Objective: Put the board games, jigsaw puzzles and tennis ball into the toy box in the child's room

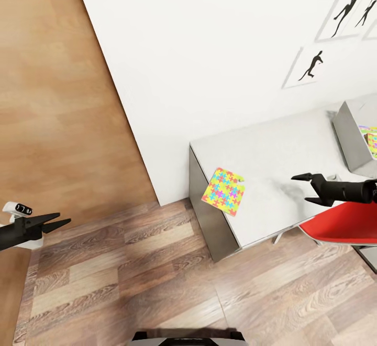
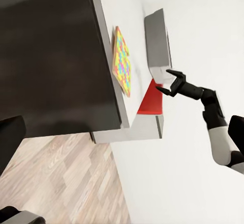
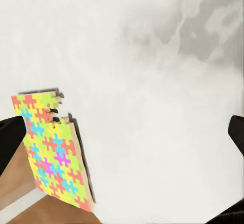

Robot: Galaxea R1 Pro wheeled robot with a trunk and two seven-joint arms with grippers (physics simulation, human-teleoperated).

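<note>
the table is a pale grey-white top set against a white wall, with wood plank floor in front and a warmer brown stretch of floor to the left. black silhouette athlete pictures hang on the wall above the far end of the table, and a red chair sits tucked at the table's front edge. 1 jigsaw puzzle lies flat near the table's front left corner, its edge just over the rim. the grey toy box stands on the table at the right, well apart from that puzzle, with a bright patterned piece showing inside it at the frame edge. the right gripper hovers over the bare table top between puzzle and toy box, its fingers spread and empty. the left gripper hangs over the floor well left of the table, its 2 fingers spread wide apart with nothing between them. the left wrist view adds the table's dark side panel and the right arm seen from the side. the right wrist view shows the puzzle's interlocking pieces close up, with a few notched pieces along 1 edge.
</note>
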